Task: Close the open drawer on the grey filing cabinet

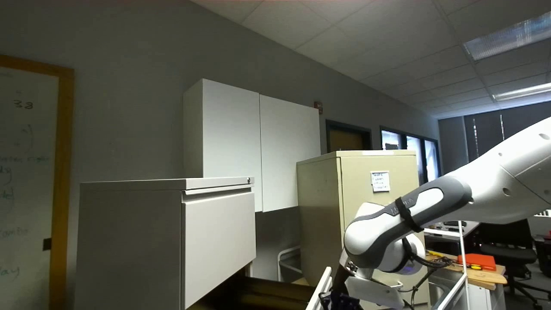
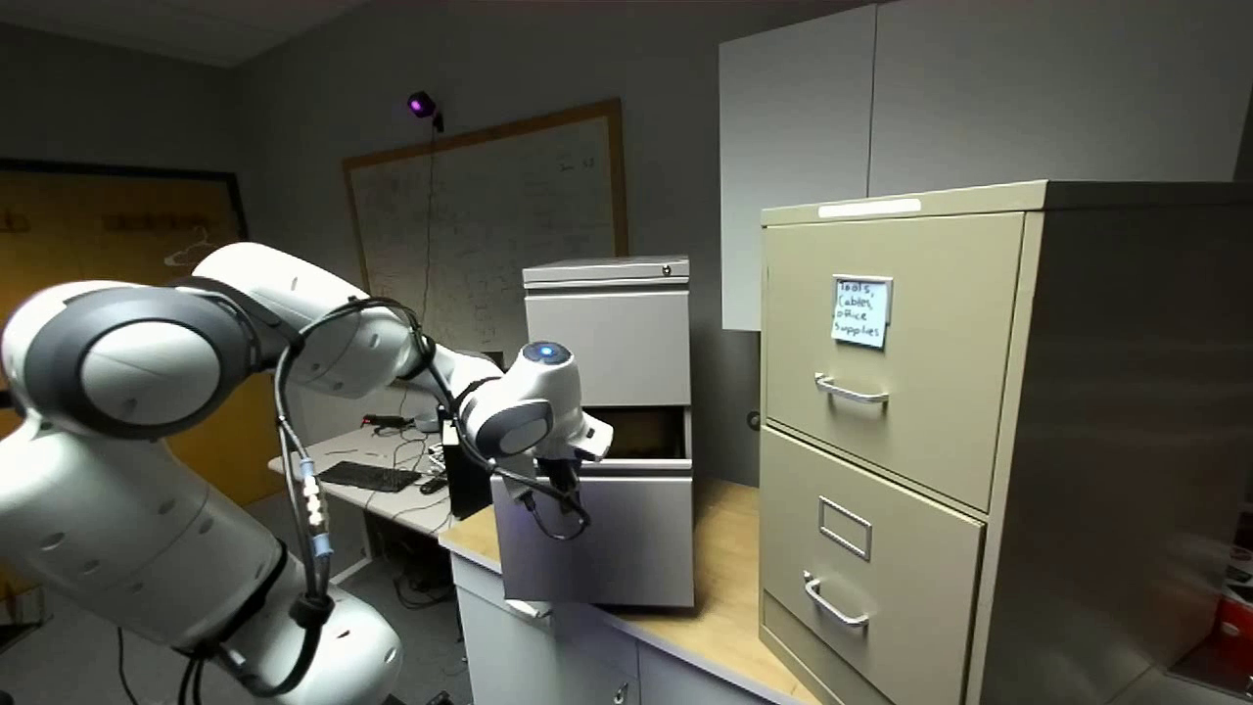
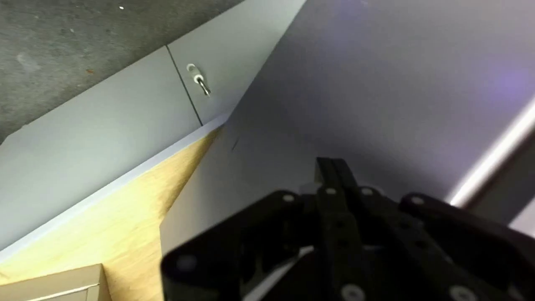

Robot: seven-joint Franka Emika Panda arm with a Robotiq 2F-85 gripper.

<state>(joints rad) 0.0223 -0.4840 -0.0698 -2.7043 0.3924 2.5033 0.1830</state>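
The grey filing cabinet [image 1: 129,241] stands in both exterior views, also here [image 2: 607,347]. Its lower drawer [image 2: 626,548] is pulled out, with a dark gap above it. In an exterior view the drawer's top edge [image 1: 321,287] is well out from the cabinet. The upper drawer is shut. In the wrist view the drawer's flat front [image 3: 368,92] fills the right half. My gripper [image 3: 332,161] is shut with nothing between its fingertips, in front of the drawer's front panel. I cannot tell whether the tips touch it. The gripper [image 2: 562,478] is partly hidden by the wrist and cables.
A beige cabinet [image 2: 881,460] with handled drawers stands right beside the grey one. Both stand on a wooden counter [image 2: 729,548] above grey cupboards [image 3: 108,121]. A white wall cupboard [image 1: 232,137] hangs behind. A desk with a keyboard [image 2: 370,477] is further back.
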